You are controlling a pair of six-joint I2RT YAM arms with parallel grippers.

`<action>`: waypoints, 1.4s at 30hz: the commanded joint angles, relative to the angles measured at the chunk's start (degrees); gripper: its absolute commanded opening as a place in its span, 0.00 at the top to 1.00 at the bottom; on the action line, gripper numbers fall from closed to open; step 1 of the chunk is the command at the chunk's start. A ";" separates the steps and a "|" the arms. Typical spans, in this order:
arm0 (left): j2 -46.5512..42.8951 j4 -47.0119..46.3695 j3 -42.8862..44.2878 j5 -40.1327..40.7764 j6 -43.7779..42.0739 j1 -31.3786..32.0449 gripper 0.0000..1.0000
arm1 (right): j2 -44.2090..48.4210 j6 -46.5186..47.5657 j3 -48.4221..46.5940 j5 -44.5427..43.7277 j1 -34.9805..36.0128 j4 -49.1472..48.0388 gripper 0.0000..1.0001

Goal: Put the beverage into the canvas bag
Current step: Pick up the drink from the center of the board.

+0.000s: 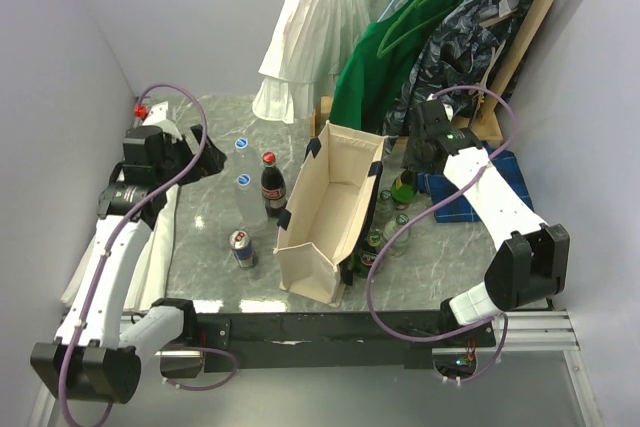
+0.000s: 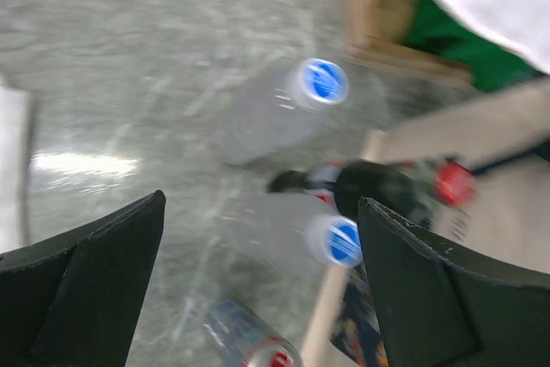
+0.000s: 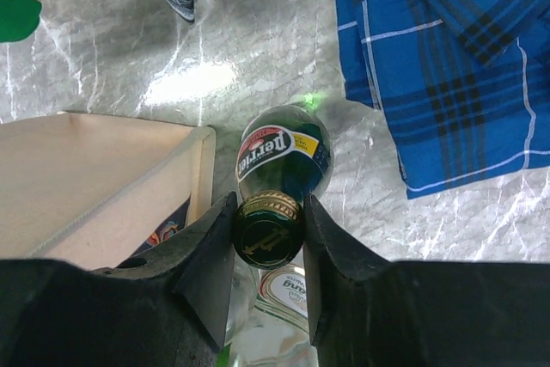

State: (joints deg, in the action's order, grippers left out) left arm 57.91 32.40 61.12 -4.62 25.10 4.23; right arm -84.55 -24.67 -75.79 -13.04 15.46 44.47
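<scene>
The canvas bag (image 1: 325, 212) stands upright and open-topped in the middle of the marble table; its cream wall (image 3: 94, 178) shows in the right wrist view. Just right of it, my right gripper (image 3: 267, 204) is shut on the gold-printed cap of a green Perrier bottle (image 3: 284, 152) (image 1: 403, 187), which stands upright close to the bag. My left gripper (image 2: 259, 204) hangs open and empty to the left of two clear blue-capped bottles (image 2: 325, 82) (image 2: 344, 241), a dark cola bottle (image 2: 387, 186) with a red cap and a can (image 2: 249, 341), all left of the bag.
More glass bottles (image 1: 375, 242) stand between the bag and the right arm. A folded blue plaid cloth (image 3: 447, 66) lies to the right, a white cloth (image 1: 160, 237) along the left edge. Hanging clothes (image 1: 400, 37) fill the back.
</scene>
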 commanded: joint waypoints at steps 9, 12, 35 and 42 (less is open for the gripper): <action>-4.74 4.07 8.30 -14.54 -4.27 10.77 0.11 | 4.04 -0.47 -2.17 -1.82 0.09 1.67 1.00; -4.30 5.56 8.75 -12.52 -4.27 15.96 0.16 | 4.40 -0.65 -1.91 -1.90 0.18 1.85 1.00; 0.71 -1.29 2.33 -1.44 -1.72 36.37 0.36 | 8.00 -2.14 -3.05 -3.05 0.09 3.87 1.00; 1.86 -1.55 1.19 4.42 -1.29 38.92 0.50 | 8.97 -2.49 -3.31 -4.19 0.09 4.75 1.00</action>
State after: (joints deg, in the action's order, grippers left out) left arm 59.20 33.12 62.98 -5.72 23.40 41.76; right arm -79.66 -26.22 -75.79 -14.20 15.51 51.94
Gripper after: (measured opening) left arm 0.549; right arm 0.391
